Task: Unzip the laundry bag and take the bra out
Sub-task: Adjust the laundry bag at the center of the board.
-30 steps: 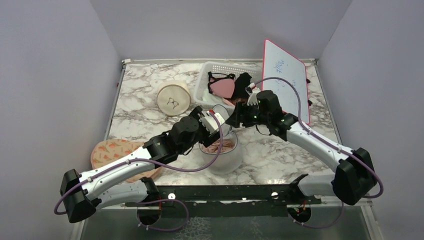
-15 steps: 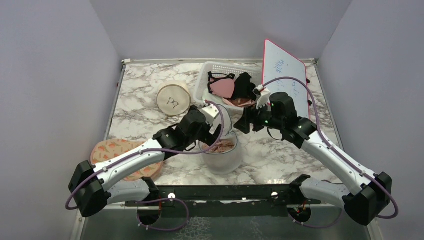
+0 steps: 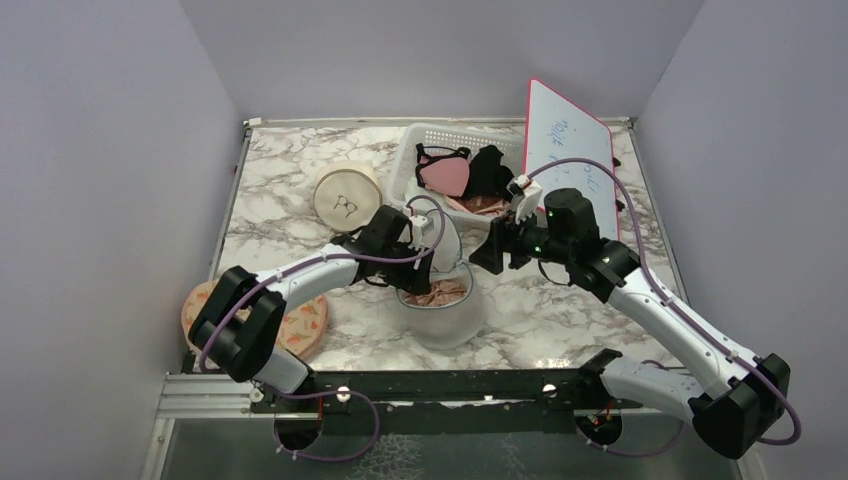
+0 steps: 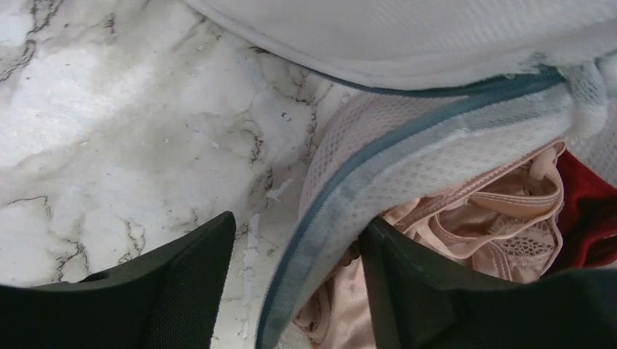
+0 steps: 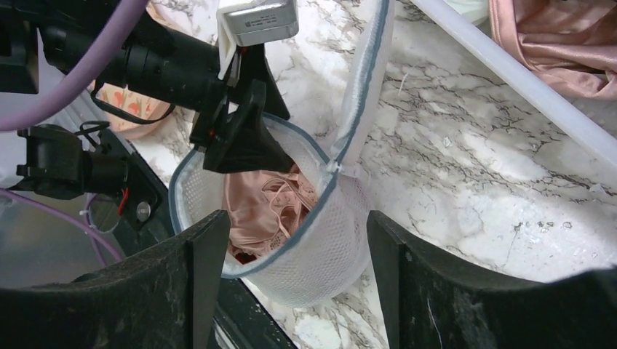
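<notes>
The laundry bag [image 3: 442,318], a white mesh drum, stands near the front middle of the table. Its grey-blue zip ring [image 4: 378,163] is open and the lid flap [image 5: 364,80] stands up at the far side. A peach bra [image 5: 265,203] lies inside, also seen in the left wrist view [image 4: 502,233], with something red [image 4: 589,211] beside it. My left gripper [image 3: 418,268] is open and straddles the bag's far-left rim [image 4: 298,225], one finger outside over the marble, one inside against the bra. My right gripper [image 3: 484,254] is open and empty, above and right of the bag [image 5: 298,218].
A white basket [image 3: 415,140] with pink and black garments stands at the back middle. A red-edged whiteboard [image 3: 570,150] leans at the back right. A cream round case [image 3: 346,197] sits left of the basket. A peach patterned pouch [image 3: 300,325] lies at the front left, partly under my left arm.
My left arm has brought its elbow inward and its gripper has come down over the bag's rim. My right gripper has drawn back to the right, away from the lid.
</notes>
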Tool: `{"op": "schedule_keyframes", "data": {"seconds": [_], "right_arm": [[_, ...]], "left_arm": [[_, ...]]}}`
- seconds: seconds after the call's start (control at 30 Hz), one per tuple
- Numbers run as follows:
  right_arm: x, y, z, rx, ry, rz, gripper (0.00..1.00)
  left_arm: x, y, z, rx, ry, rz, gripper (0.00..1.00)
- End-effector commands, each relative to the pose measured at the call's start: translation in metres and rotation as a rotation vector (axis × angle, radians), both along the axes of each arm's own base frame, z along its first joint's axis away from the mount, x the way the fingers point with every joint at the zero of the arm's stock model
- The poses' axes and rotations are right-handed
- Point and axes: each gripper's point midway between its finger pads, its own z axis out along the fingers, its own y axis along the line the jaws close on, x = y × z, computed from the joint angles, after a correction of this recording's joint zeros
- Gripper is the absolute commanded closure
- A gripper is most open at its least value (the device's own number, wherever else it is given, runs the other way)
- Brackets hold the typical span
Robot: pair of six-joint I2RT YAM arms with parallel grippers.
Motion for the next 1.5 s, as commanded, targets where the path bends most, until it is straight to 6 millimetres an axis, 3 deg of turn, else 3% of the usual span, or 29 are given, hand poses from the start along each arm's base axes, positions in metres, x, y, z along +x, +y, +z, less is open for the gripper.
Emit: {"op": "schedule_keyframes", "data": {"seconds": [0.0, 0.07, 0.17, 0.37, 0.43, 0.53, 0.6, 0.67, 0.7, 0.73, 0.8, 1.0, 1.1, 1.2, 1.3, 1.47], "right_arm": [[-0.009, 0.000, 0.004, 0.022, -0.012, 0.029, 0.32], [-0.010, 0.000, 0.004, 0.026, -0.015, 0.033, 0.33], [-0.010, 0.004, 0.002, 0.035, -0.008, 0.048, 0.33], [-0.011, 0.015, -0.001, 0.059, 0.019, 0.099, 0.35], [-0.013, 0.021, -0.001, 0.080, 0.028, 0.130, 0.35], [-0.017, 0.031, -0.002, 0.102, 0.054, 0.180, 0.36], [-0.017, 0.032, -0.001, 0.101, 0.053, 0.185, 0.36], [-0.015, 0.030, 0.001, 0.092, 0.040, 0.174, 0.36], [-0.014, 0.029, 0.002, 0.088, 0.034, 0.171, 0.36], [-0.014, 0.029, 0.003, 0.084, 0.030, 0.171, 0.36], [-0.014, 0.028, 0.003, 0.082, 0.028, 0.171, 0.36], [-0.018, 0.029, 0.000, 0.086, 0.039, 0.181, 0.36], [-0.020, 0.027, 0.001, 0.087, 0.034, 0.178, 0.36], [-0.021, 0.027, 0.001, 0.090, 0.032, 0.180, 0.36], [-0.021, 0.027, 0.001, 0.090, 0.031, 0.184, 0.36], [-0.020, 0.028, 0.000, 0.093, 0.031, 0.186, 0.36]], "left_arm": [[-0.008, -0.010, 0.020, -0.104, 0.012, -0.021, 0.56], [-0.002, -0.005, 0.031, -0.106, -0.047, 0.027, 0.72], [0.004, 0.003, 0.051, -0.146, -0.137, 0.105, 0.86], [0.004, 0.024, 0.088, -0.297, -0.309, 0.276, 0.92], [-0.003, 0.022, 0.095, -0.370, -0.328, 0.274, 0.98], [-0.008, 0.018, 0.111, -0.471, -0.372, 0.258, 0.99], [-0.007, 0.021, 0.107, -0.443, -0.357, 0.272, 0.87], [0.000, 0.030, 0.094, -0.333, -0.315, 0.319, 0.51], [0.002, 0.032, 0.083, -0.268, -0.281, 0.325, 0.41], [0.004, 0.034, 0.076, -0.217, -0.260, 0.326, 0.35], [0.005, 0.033, 0.065, -0.159, -0.223, 0.305, 0.34], [-0.003, 0.011, 0.042, -0.188, -0.133, 0.193, 0.56], [-0.003, 0.010, 0.036, -0.177, -0.118, 0.187, 0.71], [-0.001, 0.010, 0.046, -0.199, -0.153, 0.181, 0.89], [-0.002, 0.009, 0.062, -0.239, -0.201, 0.166, 1.00], [0.000, 0.022, 0.092, -0.297, -0.317, 0.227, 1.00]]}}
